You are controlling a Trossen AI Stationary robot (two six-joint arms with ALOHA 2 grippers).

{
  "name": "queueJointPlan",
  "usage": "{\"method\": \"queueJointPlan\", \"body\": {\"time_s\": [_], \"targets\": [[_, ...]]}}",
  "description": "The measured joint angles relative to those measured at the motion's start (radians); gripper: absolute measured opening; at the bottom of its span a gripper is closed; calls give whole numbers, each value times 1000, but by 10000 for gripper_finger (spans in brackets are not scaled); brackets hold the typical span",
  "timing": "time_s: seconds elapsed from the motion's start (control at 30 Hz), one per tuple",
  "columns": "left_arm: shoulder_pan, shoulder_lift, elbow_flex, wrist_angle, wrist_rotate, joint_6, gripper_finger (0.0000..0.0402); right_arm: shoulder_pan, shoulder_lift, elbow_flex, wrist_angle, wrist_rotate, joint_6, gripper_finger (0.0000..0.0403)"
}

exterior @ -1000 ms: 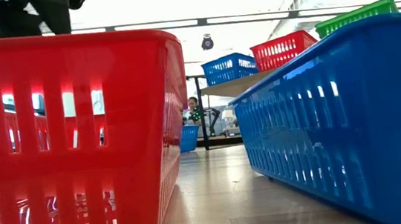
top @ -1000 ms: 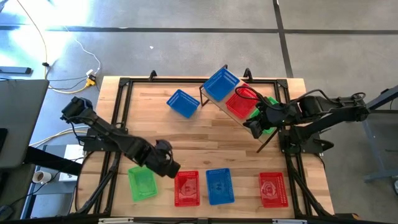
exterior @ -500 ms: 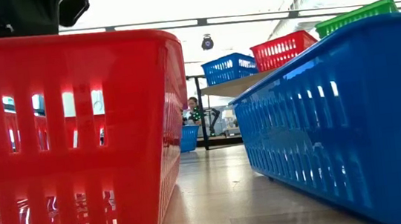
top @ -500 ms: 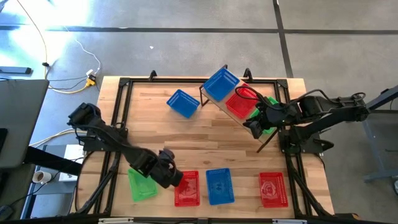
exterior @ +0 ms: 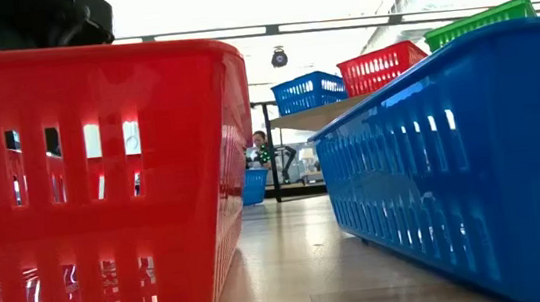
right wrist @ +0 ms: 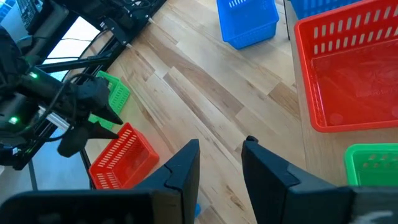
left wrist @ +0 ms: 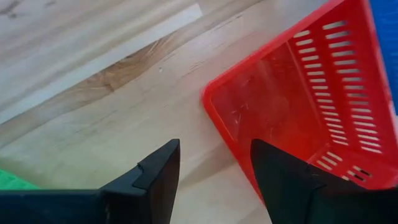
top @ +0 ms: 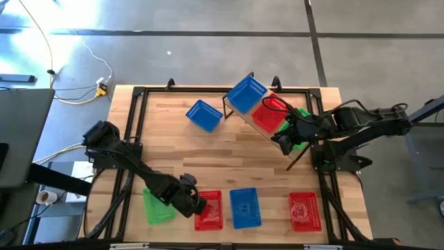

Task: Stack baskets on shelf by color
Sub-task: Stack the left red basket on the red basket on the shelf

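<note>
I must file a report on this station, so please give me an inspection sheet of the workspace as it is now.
Surface: wooden table, bare in the middle.
Job's things: shelf carries one blue, one red and one green basket; loose blue basket beside it; green, red, blue and red baskets along the near edge.
Clutter: nothing seen.
Grippers: left gripper open, at the corner of the near red basket; right gripper open, empty, by the shelf.
Cables: yellow and white cables on the floor.
Surroundings: concrete floor; a person far behind, in the low view.
</note>
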Motion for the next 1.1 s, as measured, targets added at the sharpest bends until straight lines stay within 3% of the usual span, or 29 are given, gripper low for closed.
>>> {"method": "queueJointPlan", "body": {"time_s": [0.47, 0.6, 0.9, 1.1], "targets": [[0, 69, 0, 71, 34, 8, 178, 0, 0, 0, 4, -2, -19, 106], [0, 68, 0, 70, 30, 15, 142, 0, 0, 0, 8, -2, -19, 106], [6, 68, 0, 69, 16, 86, 14, 0, 0, 0, 10, -2, -19, 106], [6, 67, 5, 63, 0, 88, 6, 0, 0, 0, 41, -5, -53, 106]]}}
